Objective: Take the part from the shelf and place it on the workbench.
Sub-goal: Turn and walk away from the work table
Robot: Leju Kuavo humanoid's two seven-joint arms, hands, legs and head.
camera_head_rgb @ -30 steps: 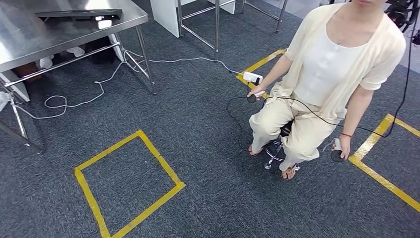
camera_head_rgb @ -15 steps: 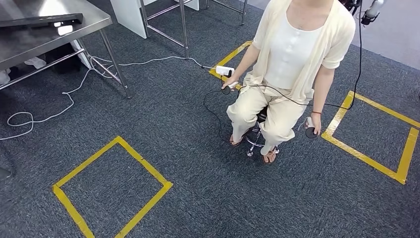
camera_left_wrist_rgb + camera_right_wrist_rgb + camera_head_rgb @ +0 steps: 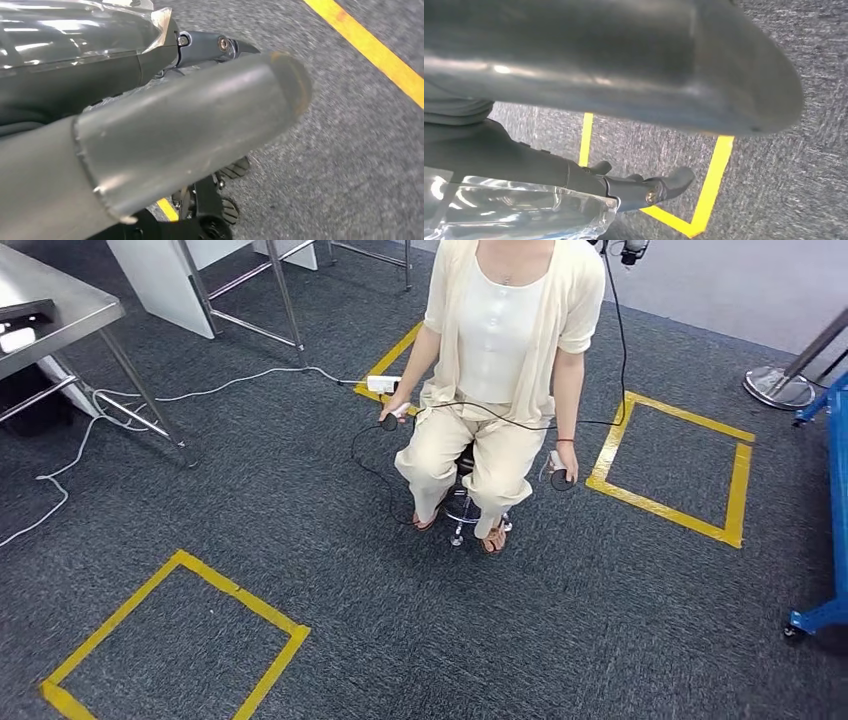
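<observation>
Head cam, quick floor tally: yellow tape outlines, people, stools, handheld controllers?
Yellow tape outlines: 3, the last partly hidden behind the person
Person: 1
Stool: 1
Handheld controllers: 2
Total: 7

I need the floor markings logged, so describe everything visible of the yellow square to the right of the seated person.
The yellow square is an outline of yellow tape stuck flat on the grey carpet, seen at a skew in the head view. All four sides show; the inside is bare carpet. Its near-left side passes close by the person's lowered hand. A black cable crosses toward its left corner. Nothing stands on it.
</observation>
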